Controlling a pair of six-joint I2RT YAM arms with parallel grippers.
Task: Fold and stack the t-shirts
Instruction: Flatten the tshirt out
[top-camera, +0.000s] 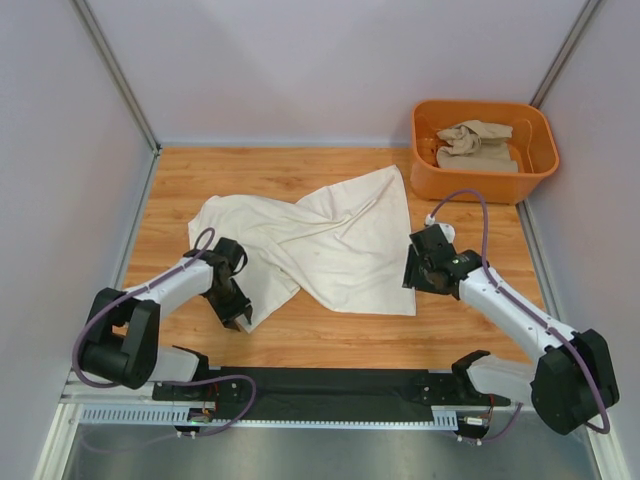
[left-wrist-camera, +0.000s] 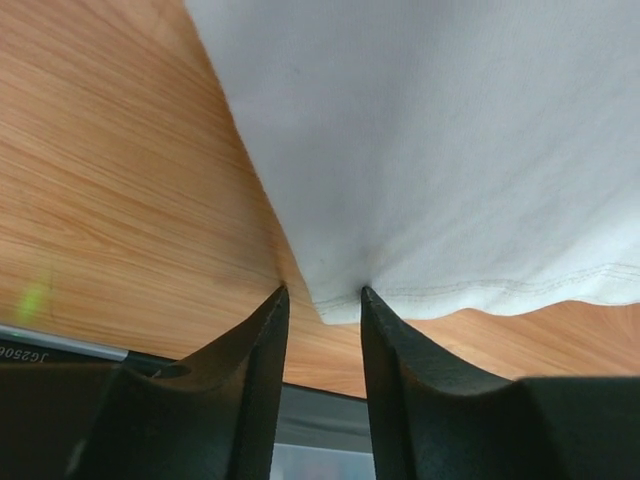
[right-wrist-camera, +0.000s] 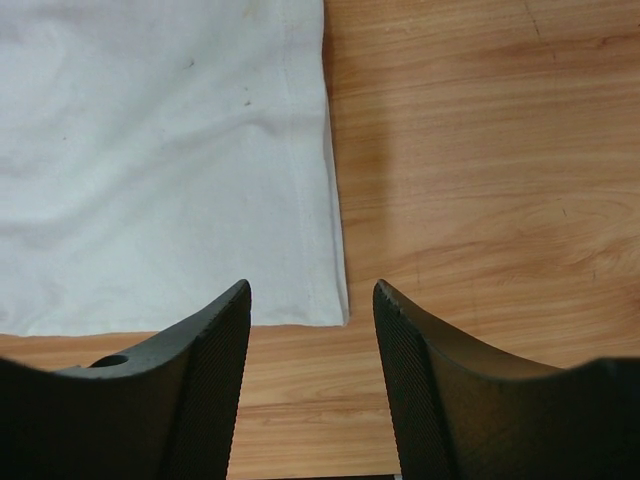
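At centre of the top view, the cream-white t-shirt (top-camera: 330, 240) lies crumpled and only part spread on the wooden table (top-camera: 250, 170). The sandy beige t-shirt (top-camera: 478, 143) is bunched in the orange tub (top-camera: 430, 180) at upper right.

Step in hand (my judgement): take both near hem corners to flatten the cream shirt before folding.

1. L side: my left gripper (left-wrist-camera: 323, 290) has its jaws part-way apart. The stitched hem corner sits right at the fingertips (left-wrist-camera: 275, 300), and wood shows between them, so no pinch yet. Go slightly deeper so the seam, not just the tip of the corner, is between the pads, then close.
2. R side: my right gripper (right-wrist-camera: 312, 285) is spread, straddling the other hem corner at lower centre of its view. Shift a touch toward frame left so both pads bracket fabric, not bare wood.
3. Keep both grips low and pull evenly; thin cloth slips and drags.

Markings: no print or label visible on either shirt. Lower-left edge of the L wrist view shows a partial code starting "J"; the rest is cut off and not reliably legible.
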